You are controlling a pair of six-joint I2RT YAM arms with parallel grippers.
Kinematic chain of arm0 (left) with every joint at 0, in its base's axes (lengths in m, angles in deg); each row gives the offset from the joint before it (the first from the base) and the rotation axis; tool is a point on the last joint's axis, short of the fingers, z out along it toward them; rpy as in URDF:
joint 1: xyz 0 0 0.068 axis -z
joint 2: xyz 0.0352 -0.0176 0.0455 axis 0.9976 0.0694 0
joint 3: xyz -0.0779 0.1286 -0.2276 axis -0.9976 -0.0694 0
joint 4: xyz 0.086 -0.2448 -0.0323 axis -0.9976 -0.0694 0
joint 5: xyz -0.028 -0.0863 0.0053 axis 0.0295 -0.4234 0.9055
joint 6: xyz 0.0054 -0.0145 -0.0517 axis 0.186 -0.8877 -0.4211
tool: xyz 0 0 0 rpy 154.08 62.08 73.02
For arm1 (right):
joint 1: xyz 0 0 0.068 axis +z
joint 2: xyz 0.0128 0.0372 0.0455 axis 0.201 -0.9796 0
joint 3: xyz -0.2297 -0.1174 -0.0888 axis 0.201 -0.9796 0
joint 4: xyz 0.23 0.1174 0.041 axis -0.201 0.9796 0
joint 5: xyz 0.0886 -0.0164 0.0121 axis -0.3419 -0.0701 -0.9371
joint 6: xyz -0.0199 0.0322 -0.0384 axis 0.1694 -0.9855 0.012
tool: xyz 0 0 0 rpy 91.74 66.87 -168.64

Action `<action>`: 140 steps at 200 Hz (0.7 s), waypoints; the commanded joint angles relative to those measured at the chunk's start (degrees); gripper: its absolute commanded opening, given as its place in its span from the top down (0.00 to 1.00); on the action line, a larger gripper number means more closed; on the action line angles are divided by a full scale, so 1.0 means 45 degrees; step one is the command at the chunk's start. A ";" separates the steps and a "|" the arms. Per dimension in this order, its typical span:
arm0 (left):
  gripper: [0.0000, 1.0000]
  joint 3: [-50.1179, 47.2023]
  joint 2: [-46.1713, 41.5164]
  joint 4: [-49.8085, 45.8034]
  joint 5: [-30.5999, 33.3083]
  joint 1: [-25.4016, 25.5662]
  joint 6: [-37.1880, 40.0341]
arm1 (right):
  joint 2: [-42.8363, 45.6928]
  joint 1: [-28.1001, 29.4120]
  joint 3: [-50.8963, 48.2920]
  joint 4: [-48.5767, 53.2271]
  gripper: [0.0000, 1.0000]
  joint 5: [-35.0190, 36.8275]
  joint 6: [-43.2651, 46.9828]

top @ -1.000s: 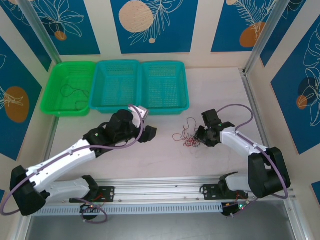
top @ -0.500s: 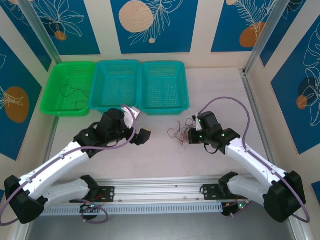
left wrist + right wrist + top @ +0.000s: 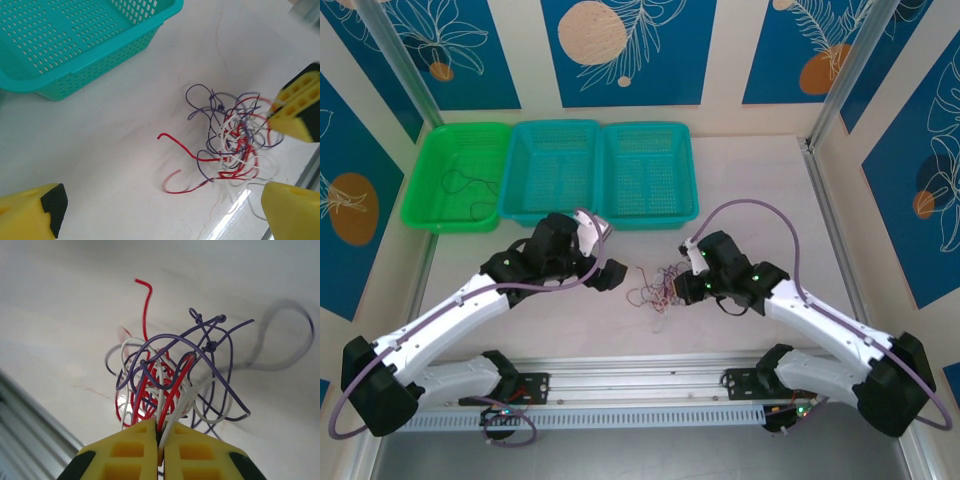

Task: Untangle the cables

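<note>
- Cables (image 3: 658,287): one loose tangle over the counter (image 3: 760,190) between the two arms, at about 6 o'clock from the right teal basket (image 3: 648,165).
- Red, white and purplish-dark strands all looped through one another, with small knots in the purple loops in the right wrist view.
- One red end (image 3: 146,310) poking free of the clump toward 12 o'clock in that view.
- Right jaws: nearly closed on a small bundle of red and white strands, at the tangle's 3 o'clock edge in the top view. Clump raised at least partly off the counter.
- Left jaws: spread wide with nothing between them, at the tangle's 9 o'clock side, near it but apart from it.
- Green basket (image 3: 450,150) at about 10 o'clock from the tangle, with one thin dark wire (image 3: 468,183) lying inside. Probably a cable already freed and put away.
- Progress, as a judgement: early. At most one strand separated, with the bulk knotted together.
- Left to do: take a free end, likely the red one, in the open left jaws, draw it out against the right's hold, then repeat strand by strand.
</note>
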 commanded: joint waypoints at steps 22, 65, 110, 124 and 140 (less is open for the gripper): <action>0.00 -0.0689 -0.0451 0.0564 -0.0003 -0.0140 -0.0386 | 0.0306 -0.0004 -0.0835 0.2950 0.87 0.2066 -0.5009; 0.00 -0.0664 -0.0041 0.0887 0.0015 -0.0147 -0.0419 | 0.1050 -0.0594 -0.0394 0.5623 0.30 0.3431 -0.9089; 0.00 -0.0594 0.0011 0.0924 -0.0028 -0.0149 -0.0392 | 0.0182 -0.0468 0.0138 0.2876 0.15 0.1287 -1.2372; 0.00 -0.0719 -0.0118 0.0873 0.0087 -0.0136 -0.0399 | -0.0648 -0.0203 0.0284 0.2255 0.01 0.1330 -1.3124; 0.00 -0.0892 -0.0283 0.0857 0.0152 -0.0152 -0.0452 | -0.2023 -0.0215 0.0782 0.2336 0.01 0.1534 -1.3442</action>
